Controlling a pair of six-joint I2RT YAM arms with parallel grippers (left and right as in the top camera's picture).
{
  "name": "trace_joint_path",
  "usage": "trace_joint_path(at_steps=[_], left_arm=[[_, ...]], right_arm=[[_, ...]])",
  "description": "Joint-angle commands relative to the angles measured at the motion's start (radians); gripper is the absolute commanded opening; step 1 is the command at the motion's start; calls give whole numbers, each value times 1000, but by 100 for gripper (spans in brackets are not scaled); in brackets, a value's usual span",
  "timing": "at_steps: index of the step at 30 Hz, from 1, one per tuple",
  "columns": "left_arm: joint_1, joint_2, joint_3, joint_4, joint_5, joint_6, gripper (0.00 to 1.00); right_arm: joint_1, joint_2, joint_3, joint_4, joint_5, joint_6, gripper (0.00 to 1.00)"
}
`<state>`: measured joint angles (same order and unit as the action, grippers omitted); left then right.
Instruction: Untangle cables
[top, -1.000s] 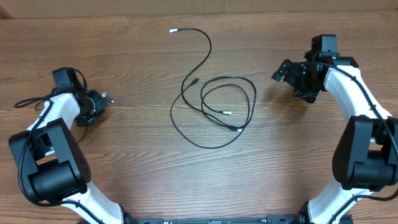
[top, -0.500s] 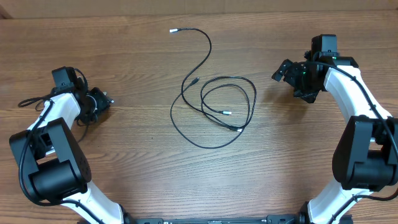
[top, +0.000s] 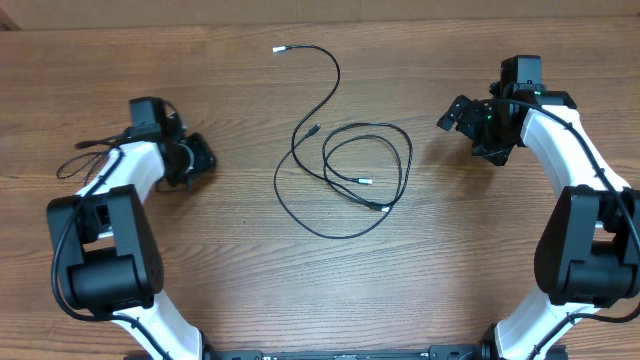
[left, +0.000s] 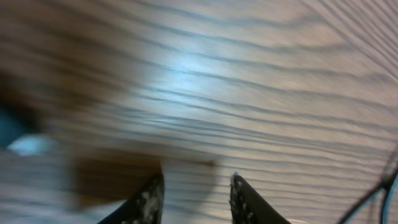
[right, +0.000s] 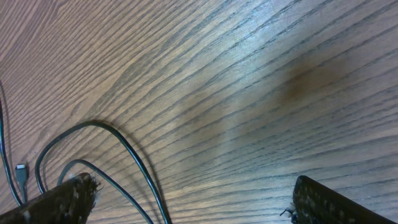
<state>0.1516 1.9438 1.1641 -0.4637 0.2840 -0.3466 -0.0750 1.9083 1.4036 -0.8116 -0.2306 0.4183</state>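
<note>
Thin black cables lie looped over one another at the table's middle. One strand runs up to a silver plug tip. Another thin black cord lies at the far left, partly under the left arm. My left gripper is left of the loops; in the blurred left wrist view its gripper is open over bare wood, and a cable crosses the right edge. My right gripper hangs right of the loops. It is wide open, with cable strands and a plug at its left finger.
The wooden table carries only the cables. Both arm bases stand at the front corners, and the arms' own thicker wires run along them.
The left arm has swung right toward the middle and its jaws have parted. The silver plug tip seen at its fingers earlier no longer shows. The right arm has not moved.
</note>
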Motion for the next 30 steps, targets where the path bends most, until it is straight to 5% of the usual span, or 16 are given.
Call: trace_joint_path(at_steps=[1, 18, 20, 24, 30], left_arm=[[-65, 71, -47, -29, -15, 30, 37], [-102, 70, -43, -218, -21, 29, 25], [-107, 70, -43, -246, -21, 29, 40], [-117, 70, -43, -294, -21, -12, 30], [-178, 20, -43, -320, -21, -68, 29]], right_arm=[[1, -25, 16, 2, 5, 0, 100], [1, -25, 16, 2, 6, 1, 100], [1, -25, 16, 2, 5, 1, 100], [1, -25, 16, 2, 5, 0, 100], [1, -25, 16, 2, 5, 1, 100]])
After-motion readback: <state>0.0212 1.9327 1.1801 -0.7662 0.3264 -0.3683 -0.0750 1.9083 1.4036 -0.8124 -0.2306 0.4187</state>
